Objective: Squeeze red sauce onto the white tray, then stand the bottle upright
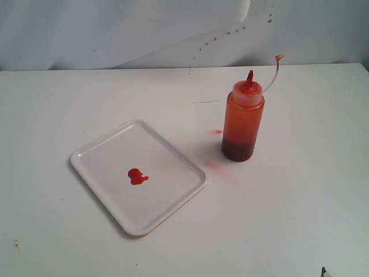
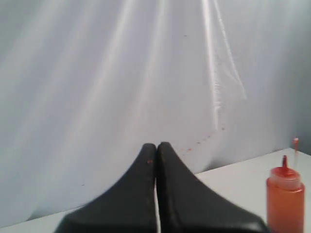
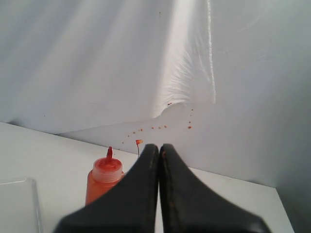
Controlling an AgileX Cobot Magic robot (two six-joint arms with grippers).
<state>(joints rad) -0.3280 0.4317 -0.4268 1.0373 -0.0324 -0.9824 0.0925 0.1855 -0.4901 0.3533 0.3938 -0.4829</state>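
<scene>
A small glossy blob of the red sauce [image 1: 137, 176] is being carried near the middle of the white tray [image 1: 98, 151]. The tray is lying flat on the table [image 1: 300, 219], left of centre and turned at an angle to the table's edges. The bottle [image 1: 243, 124] is standing upright and free on the table, to the right of the tray and a little farther back, near it but not touching it. Its filling is showing darkest at the base and orange-red above. The cloudy cap is being topped by a pointed red nozzle [image 1: 249, 75], from which a thin tether is curving up and right to a tiny cap [image 1: 279, 57]. Faint pink smears [image 1: 214, 165] are being shown on the table between bottle and tray, and a smaller pink mark [image 1: 217, 131] just left of the bottle. Beyond the far edge of the table a white backdrop sheet [image 1: 115, 29] is hanging, and its right part is being dotted by red specks [image 1: 228, 33].

In the left wrist view the left gripper [image 2: 156, 148] is being held with its dark jaws pressed together on nothing, and the bottle [image 2: 285, 204] is standing well apart from it. In the right wrist view the right gripper [image 3: 159, 148] is being held the same way, jaws pressed together and empty, with the bottle [image 3: 99, 184] and a corner of the tray [image 3: 19, 204] lying beyond it.
</scene>
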